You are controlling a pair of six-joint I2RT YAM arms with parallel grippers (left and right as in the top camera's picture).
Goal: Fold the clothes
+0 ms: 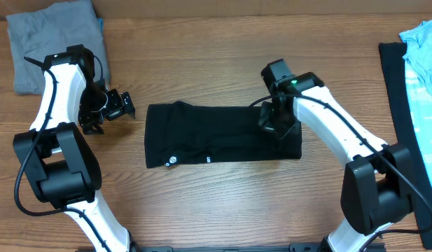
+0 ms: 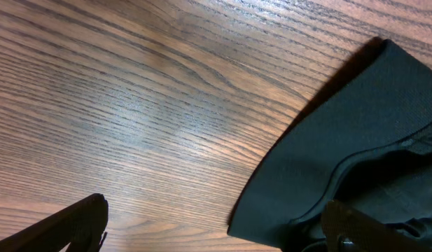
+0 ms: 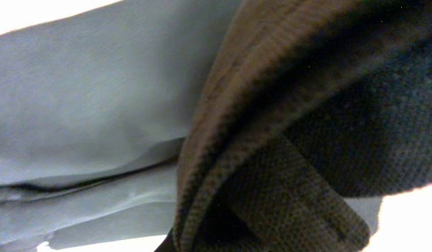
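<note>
Black T-shirt lies folded in a band on wood table. Right gripper pinched tight on its right-end fabric. Left gripper spread wide, shirt's left edge by one fingertip.

No word, number or brand name is being shown clearly enough to be read. On the black T-shirt, a small white round logo is being displayed near the edge of the folded cloth that lies toward the arms' bases, close to its left end; its inner design is being lost to smallness. Further along the same edge a tiny white mark is being shown, possibly lettering, but it is being rendered too small to be made out. In both wrist views nothing legible is being shown.
</note>
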